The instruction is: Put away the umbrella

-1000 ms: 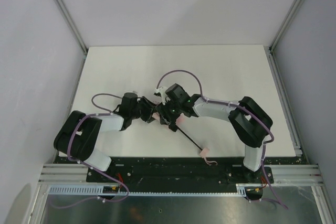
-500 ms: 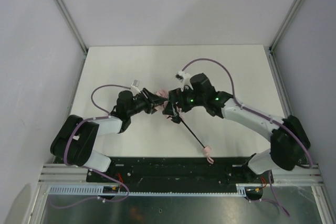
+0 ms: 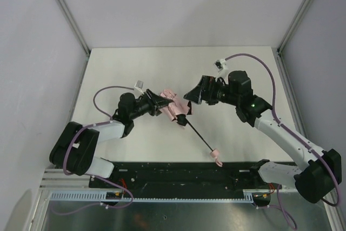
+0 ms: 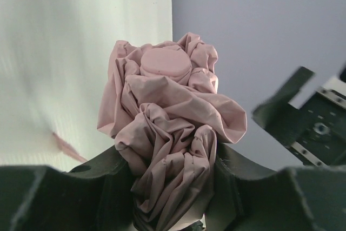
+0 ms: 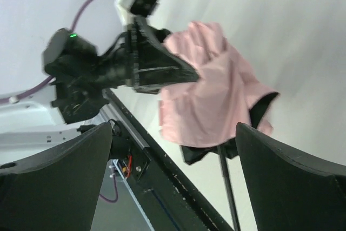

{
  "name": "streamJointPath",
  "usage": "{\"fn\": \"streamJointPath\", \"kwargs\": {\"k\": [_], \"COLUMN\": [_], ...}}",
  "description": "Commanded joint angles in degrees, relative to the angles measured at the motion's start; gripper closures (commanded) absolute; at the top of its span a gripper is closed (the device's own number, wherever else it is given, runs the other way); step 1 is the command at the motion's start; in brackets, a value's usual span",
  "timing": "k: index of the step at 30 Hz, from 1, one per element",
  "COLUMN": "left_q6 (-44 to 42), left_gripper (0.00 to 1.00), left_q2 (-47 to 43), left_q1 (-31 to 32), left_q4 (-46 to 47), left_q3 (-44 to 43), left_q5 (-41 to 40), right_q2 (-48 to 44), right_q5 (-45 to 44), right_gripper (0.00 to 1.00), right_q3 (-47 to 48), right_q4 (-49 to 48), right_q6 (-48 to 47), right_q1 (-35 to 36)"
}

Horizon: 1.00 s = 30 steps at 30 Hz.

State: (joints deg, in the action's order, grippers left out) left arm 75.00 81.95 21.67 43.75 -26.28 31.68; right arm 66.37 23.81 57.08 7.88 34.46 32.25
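At the centre of the table [image 3: 124,68], the umbrella [image 3: 172,107] has its pale pink fabric bunched, its thin black shaft [image 3: 197,136] slanting down-right to a pink handle [image 3: 214,157]. The left arm [image 3: 105,129] stretches low, jaws clamped on the fabric. The right arm [image 3: 281,133], over the umbrella a moment ago, has drawn back right, jaws wide, empty.

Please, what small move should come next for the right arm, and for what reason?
Probably move the open right gripper back left and down to the canopy. The left gripper is shut on the bunched canopy of the umbrella, the right one holds nothing, and some of the fabric still hangs loose, so it likely needs gathering in.
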Motion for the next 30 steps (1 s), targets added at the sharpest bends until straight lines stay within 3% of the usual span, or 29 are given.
{"fn": "streamJointPath", "kwargs": {"k": [1,4,7,10,14,19,22,26,30], "left_q6": [1.76,3.31,5.9,6.92,7.28,6.67,6.17,5.74,5.16], "left_gripper": [1.0,1.0,1.0,1.0,1.0,1.0,1.0,1.0,1.0], "left_q2": [-3.84,-3.95,-3.23,-2.71,-2.18,-2.28,-2.85,-3.91,-4.55], "left_q1": [0.47,0.48,0.54,0.71,1.18,1.93,2.31,2.56,2.63], "left_q4": [5.32,5.3,5.15,4.2,2.72,2.34,2.31,2.31,2.31], "left_q3": [-1.08,-0.98,-0.4,0.01,-0.17,-0.45,-0.48,-0.48,-0.88], "left_q5": [1.9,1.74,1.17,-0.09,-1.02,-0.87,-0.79,-0.49,0.47], "right_q2": [1.33,0.72,-2.12,-0.49,4.5,8.94,11.43,13.04,13.87], "right_q5": [-1.43,0.49,-5.85,-6.8,-19.73,-33.12,-33.21,-29.73,-22.64], "right_gripper": [0.01,0.07,0.09,0.12,0.1,0.17,0.26,0.57,0.79], "right_q3": [-3.0,-4.03,-4.03,-2.88,1.1,5.79,8.46,9.87,9.97], "right_q4": [0.1,-2.43,-3.69,-2.82,1.29,3.59,4.75,6.36,7.48], "right_q6": [6.5,3.81,-5.69,-10.45,-15.52,-17.07,-17.56,-17.0,-16.33], "right_q1": [-2.85,-2.22,4.84,9.83,18.84,22.23,21.57,18.81,14.67]}}
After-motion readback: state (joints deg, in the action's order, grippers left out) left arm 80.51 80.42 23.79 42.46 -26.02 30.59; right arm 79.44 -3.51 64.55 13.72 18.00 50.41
